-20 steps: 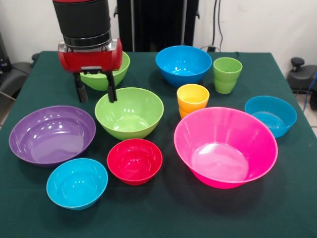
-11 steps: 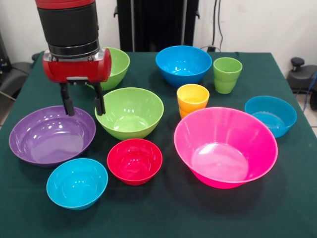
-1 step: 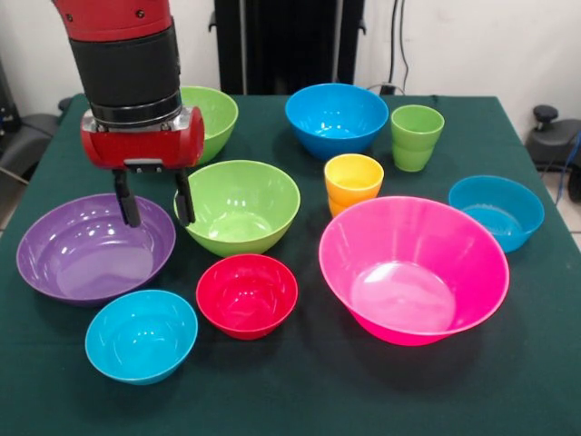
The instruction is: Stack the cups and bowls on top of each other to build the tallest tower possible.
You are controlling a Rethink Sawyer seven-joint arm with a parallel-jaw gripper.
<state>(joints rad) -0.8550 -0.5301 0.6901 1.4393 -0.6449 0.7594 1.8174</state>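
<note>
the bowls all sit apart on the green table [image 3: 300, 400], unstacked, the purple bowl [image 3: 91, 247] at the left just beside the lime green bowl [image 3: 238, 207]. the gripper [image 3: 156, 209], fingers apart and empty, has dropped slightly since half a second ago and now hangs over the purple bowl's right rim.

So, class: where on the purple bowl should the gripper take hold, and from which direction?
Probably on the rim. The purple bowl sits upright, wide and shallow, too broad to span, so one finger should go inside the thin wall and one outside. Come straight down from above at the edge facing the lime green bowl, where the open gripper hovers.
</note>
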